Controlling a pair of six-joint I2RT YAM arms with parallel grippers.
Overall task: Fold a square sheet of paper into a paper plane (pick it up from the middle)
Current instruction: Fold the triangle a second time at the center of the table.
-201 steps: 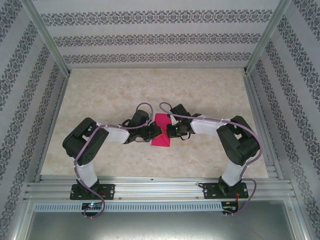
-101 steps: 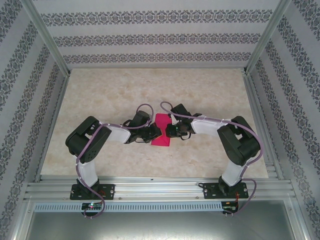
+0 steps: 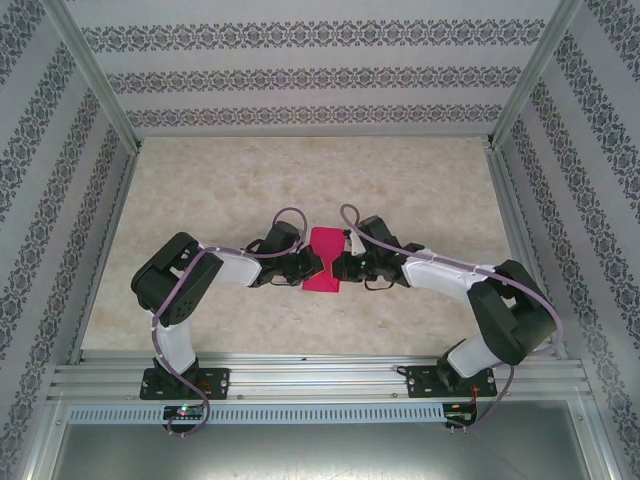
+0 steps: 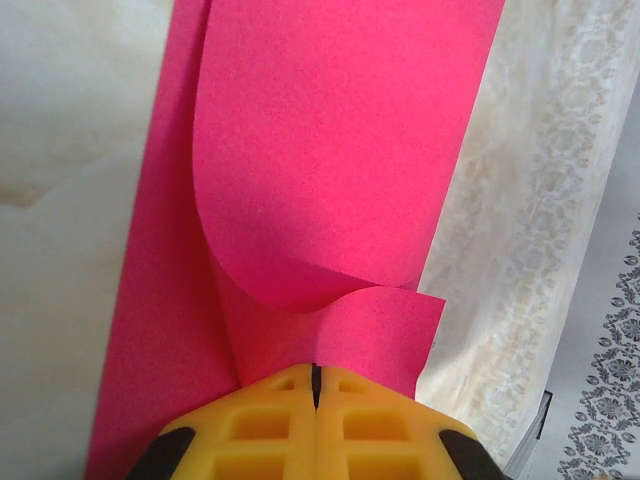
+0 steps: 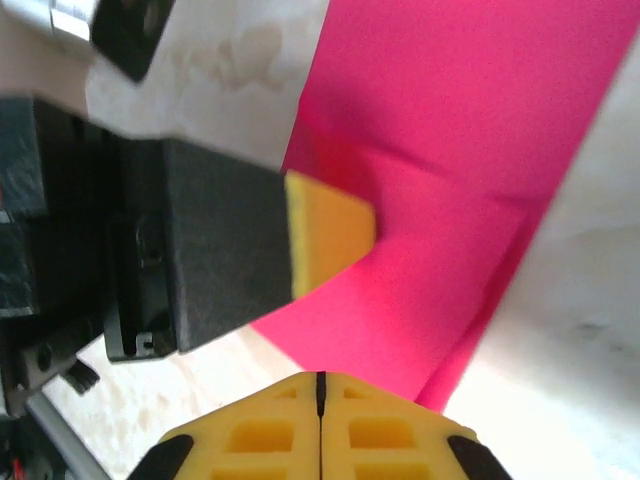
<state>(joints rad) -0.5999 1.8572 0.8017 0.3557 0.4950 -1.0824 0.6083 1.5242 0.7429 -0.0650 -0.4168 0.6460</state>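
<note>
The square sheet of paper (image 3: 322,245) is magenta-pink and lies doubled over at the table's middle, narrowed at its waist between the two grippers. My left gripper (image 3: 311,262) comes at it from the left. In the left wrist view its yellow jaws (image 4: 315,368) are shut on a curled fold of the paper (image 4: 330,150). My right gripper (image 3: 335,264) is raised above it at the right, shut, with the near edge of the paper (image 5: 450,150) below its tips (image 5: 320,376). The left gripper's fingertip (image 5: 330,235) rests on the sheet just beyond. A paper plane is out of view.
The beige marbled table (image 3: 220,180) has bare room all around the paper. Patterned walls (image 3: 320,75) close in the back and both sides, and an aluminium rail (image 3: 320,380) carrying the arm bases runs along the near edge.
The right arm has stretched out, its elbow dropping to the right, and its gripper has lifted and drawn back to the right, off the paper. The sheet now looks pinched at its waist. The left arm has held still.
</note>
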